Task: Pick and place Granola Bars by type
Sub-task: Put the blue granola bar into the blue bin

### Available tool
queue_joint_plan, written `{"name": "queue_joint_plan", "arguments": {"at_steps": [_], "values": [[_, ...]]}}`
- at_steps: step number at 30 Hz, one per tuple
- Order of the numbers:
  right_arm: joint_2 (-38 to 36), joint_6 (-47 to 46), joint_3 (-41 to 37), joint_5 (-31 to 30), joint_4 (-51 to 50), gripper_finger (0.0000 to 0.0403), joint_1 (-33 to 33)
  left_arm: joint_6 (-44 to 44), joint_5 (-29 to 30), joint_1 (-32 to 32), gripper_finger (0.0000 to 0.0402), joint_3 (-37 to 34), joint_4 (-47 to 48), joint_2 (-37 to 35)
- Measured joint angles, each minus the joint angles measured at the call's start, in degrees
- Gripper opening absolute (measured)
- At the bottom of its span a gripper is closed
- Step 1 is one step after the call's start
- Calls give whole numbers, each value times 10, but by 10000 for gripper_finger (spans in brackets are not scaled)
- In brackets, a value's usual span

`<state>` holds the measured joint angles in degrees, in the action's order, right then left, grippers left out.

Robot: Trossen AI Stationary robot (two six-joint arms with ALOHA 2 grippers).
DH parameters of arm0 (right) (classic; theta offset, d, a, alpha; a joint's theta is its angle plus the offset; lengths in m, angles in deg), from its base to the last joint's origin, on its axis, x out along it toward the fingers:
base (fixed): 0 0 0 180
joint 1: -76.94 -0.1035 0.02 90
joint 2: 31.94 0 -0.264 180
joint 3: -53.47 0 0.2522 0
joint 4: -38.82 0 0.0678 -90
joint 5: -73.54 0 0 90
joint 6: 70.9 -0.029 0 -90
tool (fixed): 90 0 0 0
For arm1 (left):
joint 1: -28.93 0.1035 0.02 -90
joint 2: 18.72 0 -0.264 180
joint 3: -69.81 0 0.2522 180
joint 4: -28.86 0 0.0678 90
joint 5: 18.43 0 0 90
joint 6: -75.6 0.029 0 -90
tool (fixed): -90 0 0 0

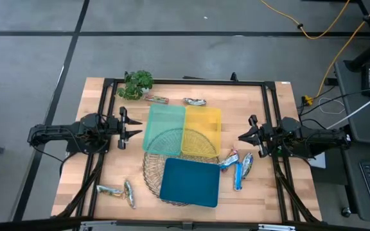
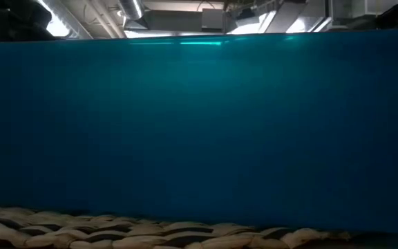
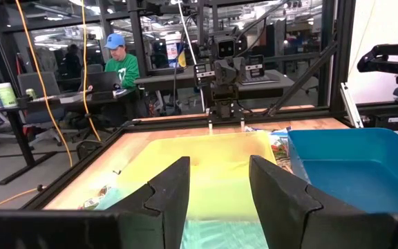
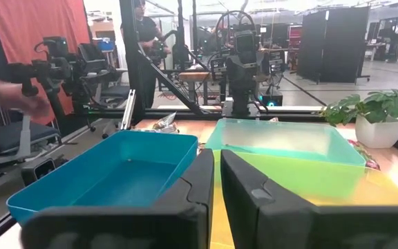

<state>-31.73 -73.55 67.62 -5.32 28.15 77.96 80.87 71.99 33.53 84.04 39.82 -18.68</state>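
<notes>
High view: an arm and black rails at both sides of the bench; trays fill the middle. My left tool [image 1: 128, 126], spread and empty, sits just left of the green tray [image 1: 164, 125]; my right tool [image 1: 246, 136], pressed together, sits right of the yellow tray [image 1: 204, 128]. Bars [image 1: 239, 168] lie beside the blue tray [image 1: 190, 182], others [image 1: 119, 192] at front left, two [image 1: 194, 101] at rear. Low view: blocked by blue wall.

Grey floor [image 1: 31, 58], red curtain [image 4: 43, 24], black partitions [image 4: 337, 41].
</notes>
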Motion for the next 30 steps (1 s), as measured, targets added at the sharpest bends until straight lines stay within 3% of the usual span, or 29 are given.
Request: {"name": "queue_joint_plan", "arguments": {"at_steps": [30], "values": [[0,-10,0,0,27,32,0,0,15,0,143,0,0,0]]}}
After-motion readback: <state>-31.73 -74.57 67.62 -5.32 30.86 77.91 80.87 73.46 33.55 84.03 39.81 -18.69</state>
